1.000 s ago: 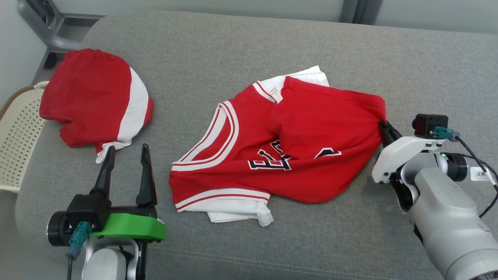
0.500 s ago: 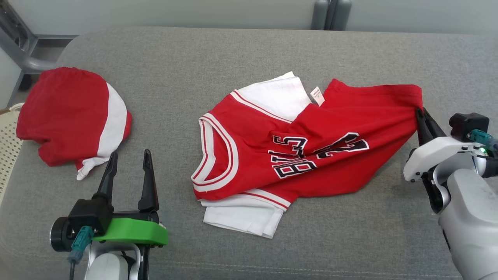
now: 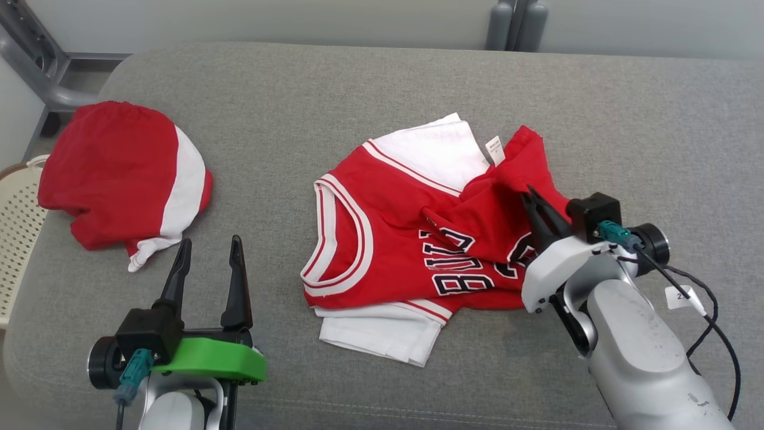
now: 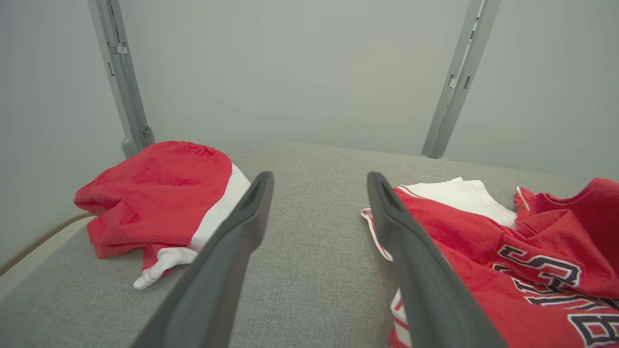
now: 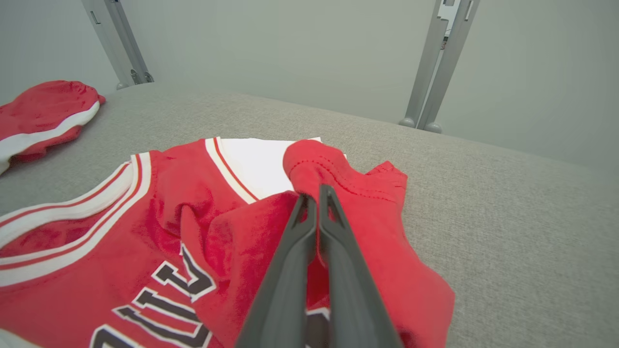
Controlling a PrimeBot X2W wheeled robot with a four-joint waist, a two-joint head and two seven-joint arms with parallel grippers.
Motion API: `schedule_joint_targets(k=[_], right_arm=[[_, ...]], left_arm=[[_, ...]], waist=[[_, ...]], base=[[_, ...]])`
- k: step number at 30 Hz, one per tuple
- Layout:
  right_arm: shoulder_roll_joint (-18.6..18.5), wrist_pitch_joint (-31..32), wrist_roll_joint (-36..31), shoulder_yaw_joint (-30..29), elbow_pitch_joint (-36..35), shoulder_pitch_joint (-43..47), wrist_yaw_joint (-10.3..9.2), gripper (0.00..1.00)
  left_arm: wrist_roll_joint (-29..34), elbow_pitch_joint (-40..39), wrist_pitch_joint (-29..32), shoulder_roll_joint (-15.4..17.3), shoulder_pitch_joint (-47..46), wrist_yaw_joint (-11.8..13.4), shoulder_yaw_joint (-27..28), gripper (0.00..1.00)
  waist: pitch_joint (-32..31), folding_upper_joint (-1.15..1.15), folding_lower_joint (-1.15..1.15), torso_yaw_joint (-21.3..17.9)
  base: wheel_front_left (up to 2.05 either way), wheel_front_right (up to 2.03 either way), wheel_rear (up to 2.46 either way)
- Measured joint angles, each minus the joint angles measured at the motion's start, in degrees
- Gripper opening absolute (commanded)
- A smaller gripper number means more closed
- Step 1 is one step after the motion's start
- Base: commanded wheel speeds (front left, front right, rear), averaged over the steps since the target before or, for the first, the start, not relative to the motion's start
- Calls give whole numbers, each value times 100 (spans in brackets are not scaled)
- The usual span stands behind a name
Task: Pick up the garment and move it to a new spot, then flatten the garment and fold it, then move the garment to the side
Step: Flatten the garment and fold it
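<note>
Setting: We look down on a grey cushion (image 3: 358, 89) with a coarse woven cover, one arm at each near corner.
Jersey: The red jersey (image 3: 388, 239) lies near the middle of the cushion. Its right part is doubled over toward the centre in a rumpled hump, so it is not flat.
Right fingers: The right fingers (image 3: 540, 212) are pressed tight together. As far as we can judge, they pinch a fold of the jersey's red hem at their tips.
Left fingers: The left fingers (image 3: 237, 286) are spread wide and empty, above bare cushion between the jersey and a second garment (image 3: 119, 173), touching neither.
Stage: We judge the flattening is underway and the fold has not begun.
Risk, slipping: The pinch takes only a thin edge of cloth, so a sharp tug could pull it free.
Risk, dragging: Nothing pins the far side, so a pull may slide the whole jersey instead of spreading it.
Risk, bunching: White cloth (image 3: 430, 146) lies under the red. We cannot tell whether it is a separate shirt. It could shift and crease unseen.
Materials: The jersey looks soft and slightly fuzzy, and it is limp. It has white ribbed bands at the neck and armhole, black letters edged in white, and a small white label (image 3: 495, 150).
Shapes: The second garment is a rounded red heap with a white stripe. The fingers are long, dark, smooth and tapered.
Edge: A cream basket (image 3: 18, 227) with a perforated wall sits past the cushion's left end.
</note>
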Motion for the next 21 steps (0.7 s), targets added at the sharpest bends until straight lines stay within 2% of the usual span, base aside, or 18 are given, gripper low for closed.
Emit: schedule_joint_targets(k=[3, 4, 5, 6, 12, 16, 21], right_arm=[[85, 99, 93, 168, 80, 37, 0, 0], [90, 131, 134, 218, 111, 38, 0, 35], [100, 127, 209, 255, 124, 45, 0, 78], [111, 118, 278, 298, 122, 50, 0, 100], [141, -32, 965, 439, -81, 69, 0, 100], [-81, -124, 1222, 381, -345, 169, 0, 100], [-322, -204, 1355, 11, -720, 279, 0, 100]], left_arm=[[-2, 30, 0, 1, -1, 0, -10, 100], [-5, 38, 0, 1, -1, 1, -15, 100], [-8, 47, 0, 1, -1, 1, -16, 100], [-8, 53, 0, 1, -1, 3, -15, 100], [-8, 63, 0, 1, 0, 16, 14, 100], [-9, 48, 0, 1, 1, 27, -2, 100], [-10, -3, 1, 1, 3, 36, -4, 100]], waist=[[4, 0, 0, 65], [5, 0, 0, 82], [5, 0, 0, 97], [4, 0, 0, 106], [-5, 0, 0, 57], [-13, 0, 0, -16], [-21, 0, 0, -99]], base=[[0, 0, 0], [0, 0, 0], [0, 0, 0], [0, 0, 0], [0, 0, 0], [0, 0, 0], [0, 0, 0]])
